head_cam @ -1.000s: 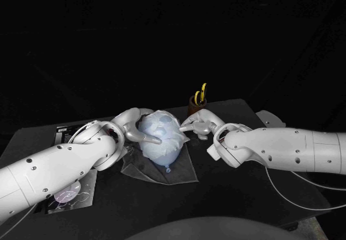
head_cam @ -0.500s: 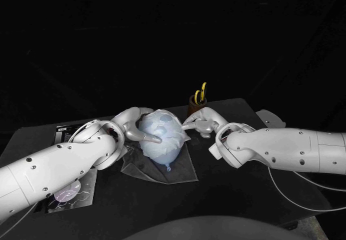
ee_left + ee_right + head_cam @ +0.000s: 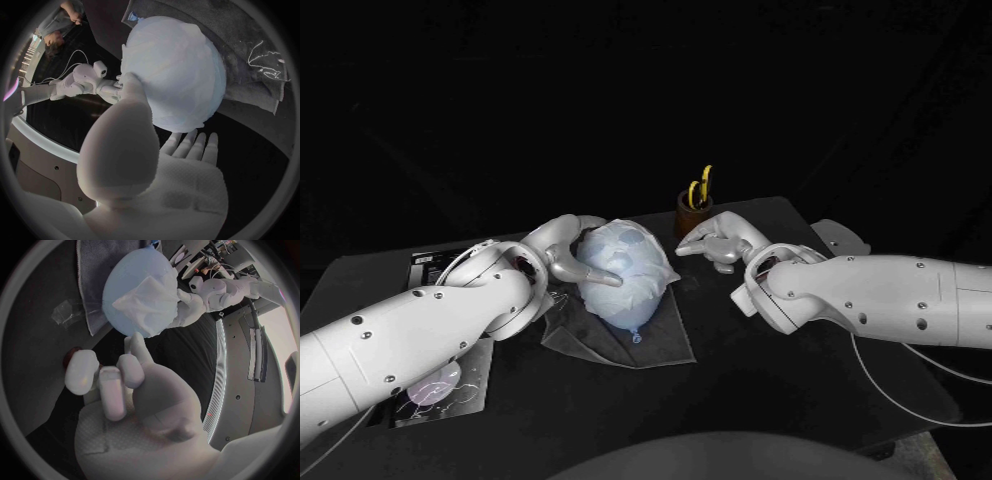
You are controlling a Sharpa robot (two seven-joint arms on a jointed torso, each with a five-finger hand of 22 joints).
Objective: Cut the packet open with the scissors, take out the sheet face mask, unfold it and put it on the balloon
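The sheet face mask (image 3: 632, 255) is seen draped, crumpled, over the pale blue balloon (image 3: 623, 305), which is laid on a grey cloth (image 3: 661, 345) near the middle of the black table (image 3: 776, 390). The balloon is touched by the left hand (image 3: 567, 255), with the thumb pressed on its surface and the fingers (image 3: 195, 145) stretched beneath it. The right hand (image 3: 718, 245) is found just beside the balloon, apart from it, with fingers curled together on nothing. The scissors (image 3: 702, 186) are stood in a brown holder (image 3: 691, 212) by the table's far edge.
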